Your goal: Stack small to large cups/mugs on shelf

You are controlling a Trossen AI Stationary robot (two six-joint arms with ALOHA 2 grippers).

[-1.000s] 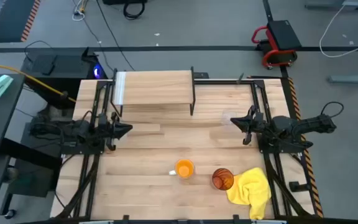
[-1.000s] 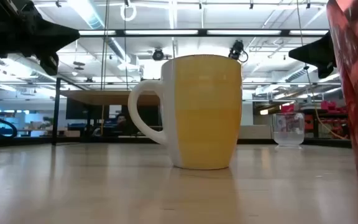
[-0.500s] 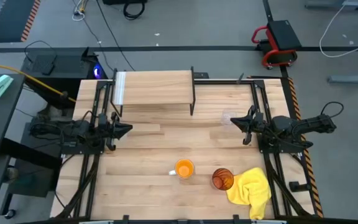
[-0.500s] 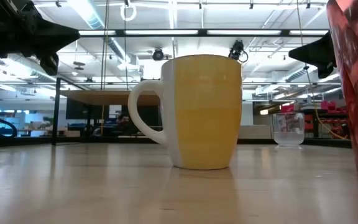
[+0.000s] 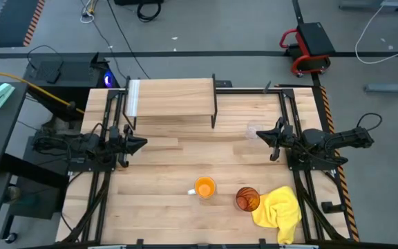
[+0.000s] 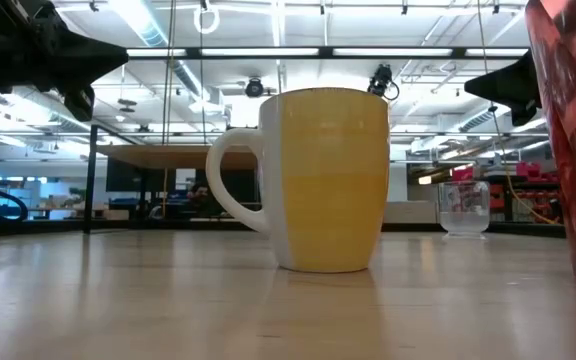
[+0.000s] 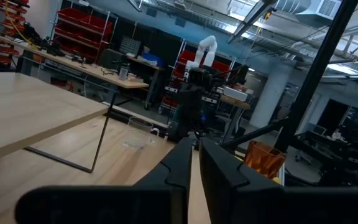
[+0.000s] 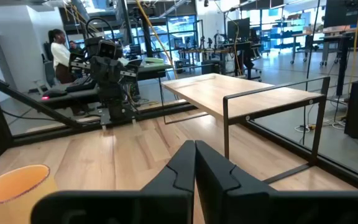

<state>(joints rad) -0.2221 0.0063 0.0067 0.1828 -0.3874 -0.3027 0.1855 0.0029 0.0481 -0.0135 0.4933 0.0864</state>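
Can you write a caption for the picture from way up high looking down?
Both grippers, left gripper and right gripper, wait apart, orange mug, tumbler, yellow cloth near the front, shelf bare.

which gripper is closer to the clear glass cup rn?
Right. The right gripper hovers just beside the clear glass cup, on the table's right side. The left gripper is across the table on the left, far from it.

Shelf (image 5: 171, 97) at far edge of table (image 5: 157, 180) — orange mug (image 5: 204, 187), amber tumbler (image 5: 247, 198), yellow cloth (image 5: 280, 211) near; arms waiting either side.
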